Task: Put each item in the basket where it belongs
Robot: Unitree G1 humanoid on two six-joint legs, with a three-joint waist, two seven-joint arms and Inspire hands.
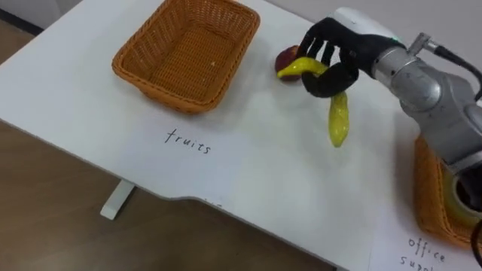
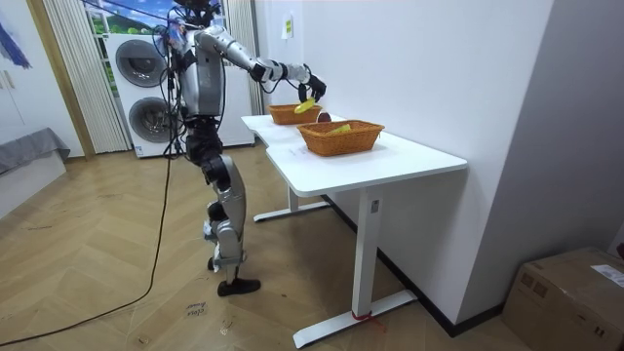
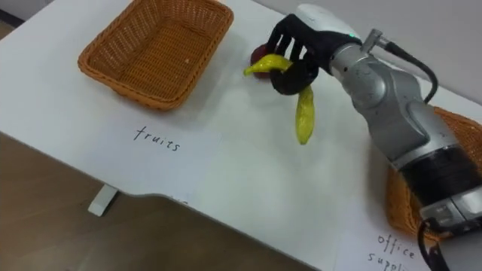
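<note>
Right hand [image 1: 331, 51] curled round the banana [image 1: 339, 124]; it dangles and could slip before reaching the basket [image 1: 162, 89] at nine o'clock.

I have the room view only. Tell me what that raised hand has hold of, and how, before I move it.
Observer: The right hand has its fingers curled round a yellow banana, whose free end hangs down below the hand.
Operator: Report what is in the basket on the robot's left.
Observer: The left basket holds nothing; its woven floor shows bare.
Operator: Say what else lies near the hand.
Observer: A dark red fruit sits on the white table, just behind the hand and beside that basket.
</note>
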